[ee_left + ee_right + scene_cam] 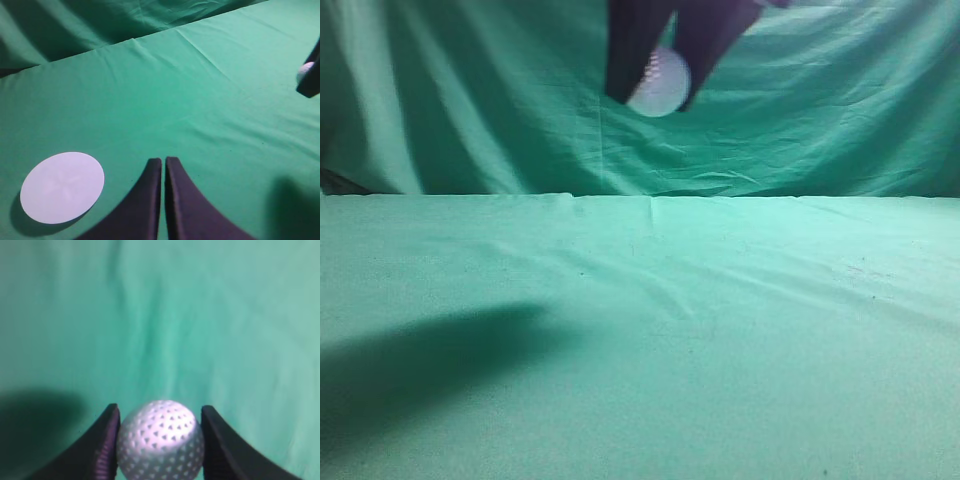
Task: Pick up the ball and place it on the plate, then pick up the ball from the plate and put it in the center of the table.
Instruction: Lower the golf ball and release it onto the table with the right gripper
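A staged robot test setup: a table [640, 330] draped in green cloth, with a matching green cloth backdrop [470, 100] behind.

Green table [200, 100] lies bare beneath my right gripper [160, 440], which is raised with the ball [161, 439]. Only obstacle: plate [62, 187], at 9 o'clock of my left gripper [163, 165], lying flat.

left end effector [163, 172] closed (fingers touching) | right end effector [160, 440] clamped, raised
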You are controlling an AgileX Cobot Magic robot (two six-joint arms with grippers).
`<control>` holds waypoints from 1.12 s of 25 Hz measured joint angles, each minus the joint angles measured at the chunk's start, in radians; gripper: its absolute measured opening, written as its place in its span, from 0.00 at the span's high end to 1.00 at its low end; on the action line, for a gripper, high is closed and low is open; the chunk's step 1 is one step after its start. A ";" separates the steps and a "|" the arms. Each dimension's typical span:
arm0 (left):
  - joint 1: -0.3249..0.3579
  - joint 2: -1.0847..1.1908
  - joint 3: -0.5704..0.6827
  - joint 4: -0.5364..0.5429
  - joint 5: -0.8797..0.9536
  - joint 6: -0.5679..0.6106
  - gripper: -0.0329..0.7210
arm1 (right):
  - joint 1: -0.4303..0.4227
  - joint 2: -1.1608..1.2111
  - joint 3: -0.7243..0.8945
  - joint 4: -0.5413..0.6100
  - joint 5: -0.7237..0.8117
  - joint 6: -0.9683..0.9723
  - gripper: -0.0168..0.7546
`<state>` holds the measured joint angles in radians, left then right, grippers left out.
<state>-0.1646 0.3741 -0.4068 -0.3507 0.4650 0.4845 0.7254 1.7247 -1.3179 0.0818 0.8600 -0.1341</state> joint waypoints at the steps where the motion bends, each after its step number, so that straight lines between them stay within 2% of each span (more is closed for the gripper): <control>1: 0.000 0.000 0.000 0.000 0.000 0.000 0.96 | 0.000 0.037 -0.052 -0.002 0.009 -0.004 0.54; 8: 0.000 0.000 0.000 0.000 0.000 0.000 0.96 | 0.002 0.323 -0.394 0.008 0.087 -0.046 0.54; 14: 0.000 0.000 0.000 0.000 0.000 0.000 0.96 | 0.002 0.523 -0.604 0.039 0.100 -0.059 0.54; 26: 0.000 0.000 0.000 0.000 0.000 0.000 0.96 | 0.003 0.611 -0.646 0.050 0.047 -0.061 0.54; 28: 0.000 0.000 0.000 0.000 0.000 0.000 0.96 | 0.003 0.612 -0.646 0.050 0.047 -0.061 0.43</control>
<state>-0.1646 0.3741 -0.4068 -0.3507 0.4650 0.4845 0.7285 2.3370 -1.9636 0.1315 0.9069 -0.1955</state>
